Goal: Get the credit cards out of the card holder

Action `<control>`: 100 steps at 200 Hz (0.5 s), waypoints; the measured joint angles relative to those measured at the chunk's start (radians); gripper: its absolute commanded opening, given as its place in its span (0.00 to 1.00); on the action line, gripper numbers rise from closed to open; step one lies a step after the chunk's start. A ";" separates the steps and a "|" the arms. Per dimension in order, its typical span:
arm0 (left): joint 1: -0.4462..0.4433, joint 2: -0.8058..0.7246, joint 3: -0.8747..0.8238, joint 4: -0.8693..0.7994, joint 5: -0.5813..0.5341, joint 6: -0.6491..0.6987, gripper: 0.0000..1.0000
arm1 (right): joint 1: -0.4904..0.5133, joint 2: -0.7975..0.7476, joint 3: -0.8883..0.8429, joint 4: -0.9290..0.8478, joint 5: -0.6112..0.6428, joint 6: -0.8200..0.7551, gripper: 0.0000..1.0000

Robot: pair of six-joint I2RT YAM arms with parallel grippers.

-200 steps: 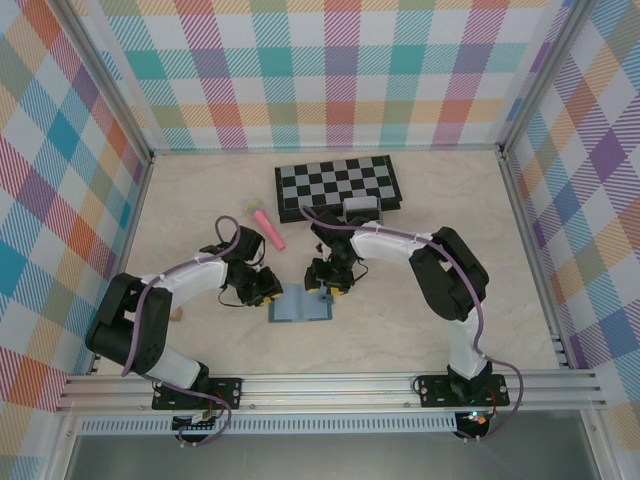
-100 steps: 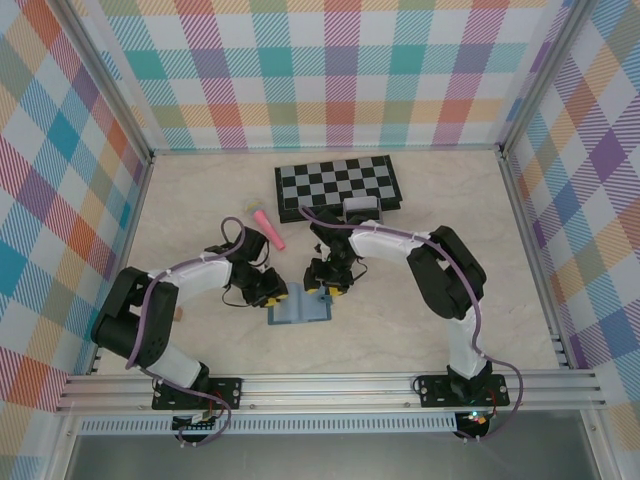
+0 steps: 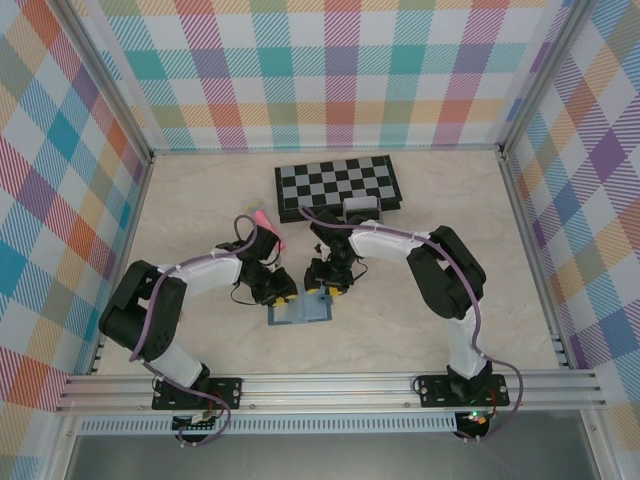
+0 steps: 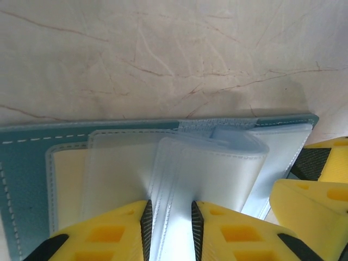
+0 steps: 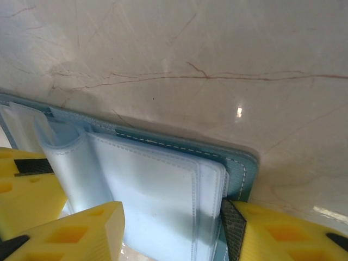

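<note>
In the top external view the card holder (image 3: 300,311) lies open and flat on the marble-patterned table (image 3: 420,330), just below centre of the frame. The left gripper (image 3: 279,296) is down at its upper left edge and the right gripper (image 3: 325,291) at its upper right edge. Above them, toward the back wall, lies the chessboard (image 3: 338,186), and a pink marker (image 3: 264,220) pokes out from behind the left arm. In the left wrist view the holder fills the lower half of the frame, with its teal cover (image 4: 22,163) at the left and clear plastic sleeves (image 4: 217,163) fanned across the middle. The two yellow fingers (image 4: 109,236) at the bottom edge stand a little apart over the sleeves. A cream-coloured panel (image 4: 68,179) sits in a left pocket; whether it is a card cannot be told. In the right wrist view the holder's stitched cover and stacked sleeves lie in the lower half. The yellow fingers (image 5: 283,234) stand wide apart on either side of the stack, the right pad touching its edge; whether they squeeze it cannot be told.
</note>
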 measured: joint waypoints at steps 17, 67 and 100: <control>0.001 -0.025 0.018 -0.049 -0.040 0.011 0.31 | 0.000 0.000 0.000 0.000 0.000 0.000 0.52; 0.023 -0.126 0.032 -0.146 -0.140 0.038 0.35 | 0.000 0.000 0.000 0.000 0.000 -0.003 0.52; 0.024 -0.107 0.031 -0.144 -0.150 0.037 0.35 | 0.000 0.000 0.000 -0.002 0.000 -0.003 0.52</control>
